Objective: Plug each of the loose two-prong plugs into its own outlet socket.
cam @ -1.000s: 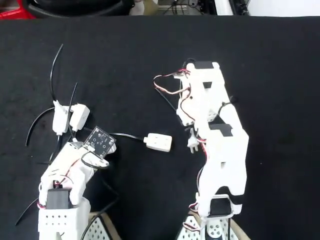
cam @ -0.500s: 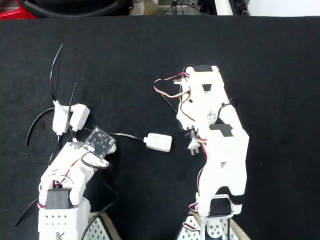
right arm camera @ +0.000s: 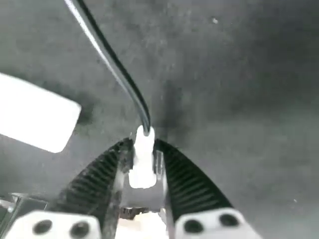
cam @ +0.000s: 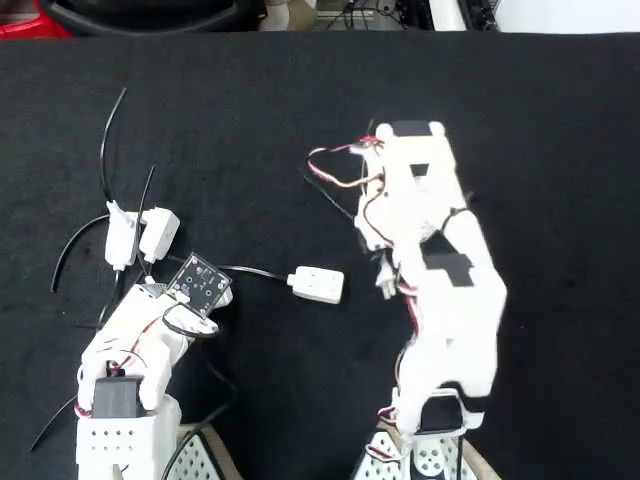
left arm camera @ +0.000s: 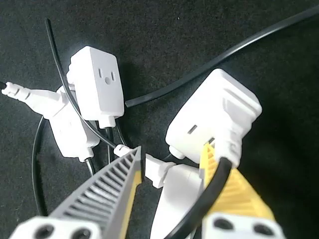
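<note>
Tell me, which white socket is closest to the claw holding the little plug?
The lone socket lying mid-table, beside the right claw and its plug. The other white pieces cluster far off by the left arm.

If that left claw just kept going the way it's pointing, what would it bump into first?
Probably the white plug lying between the open fingers of the left gripper; the white socket block sits just beyond, though depth is unclear.
</note>
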You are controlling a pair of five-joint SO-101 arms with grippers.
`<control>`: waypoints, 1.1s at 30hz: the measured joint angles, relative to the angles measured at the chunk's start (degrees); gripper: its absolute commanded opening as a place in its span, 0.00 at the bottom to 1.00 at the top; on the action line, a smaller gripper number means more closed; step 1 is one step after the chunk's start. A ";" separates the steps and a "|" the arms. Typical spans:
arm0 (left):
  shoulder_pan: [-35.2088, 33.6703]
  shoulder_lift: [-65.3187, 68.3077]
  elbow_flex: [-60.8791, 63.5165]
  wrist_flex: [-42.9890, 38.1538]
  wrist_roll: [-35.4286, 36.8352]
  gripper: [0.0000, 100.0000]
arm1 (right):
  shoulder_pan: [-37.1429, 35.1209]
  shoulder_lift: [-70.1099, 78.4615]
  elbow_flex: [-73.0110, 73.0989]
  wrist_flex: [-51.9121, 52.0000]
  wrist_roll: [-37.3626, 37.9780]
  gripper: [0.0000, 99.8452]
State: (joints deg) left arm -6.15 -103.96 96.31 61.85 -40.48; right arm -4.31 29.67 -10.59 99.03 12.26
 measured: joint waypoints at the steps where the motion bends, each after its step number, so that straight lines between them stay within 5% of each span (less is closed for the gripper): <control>1: 0.00 0.00 0.00 0.00 0.00 0.19 | 0.00 -2.99 1.58 0.00 0.00 0.01; 10: 0.00 0.00 0.00 -0.18 2.46 0.19 | -0.26 -35.52 27.69 -18.20 -2.90 0.01; 16: 0.00 0.00 -0.35 -7.47 15.74 0.19 | -8.26 -58.02 48.88 -31.91 -3.52 0.01; 28: 0.00 0.00 -18.11 -8.79 46.95 0.20 | -33.05 -102.77 82.29 -58.99 -3.43 0.01; 33: -0.09 -0.26 -20.57 -8.79 47.47 0.20 | -34.99 -104.79 88.62 -65.49 -3.43 0.01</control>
State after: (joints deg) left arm -6.24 -104.22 75.74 53.05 6.99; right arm -39.30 -75.12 78.02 33.54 8.84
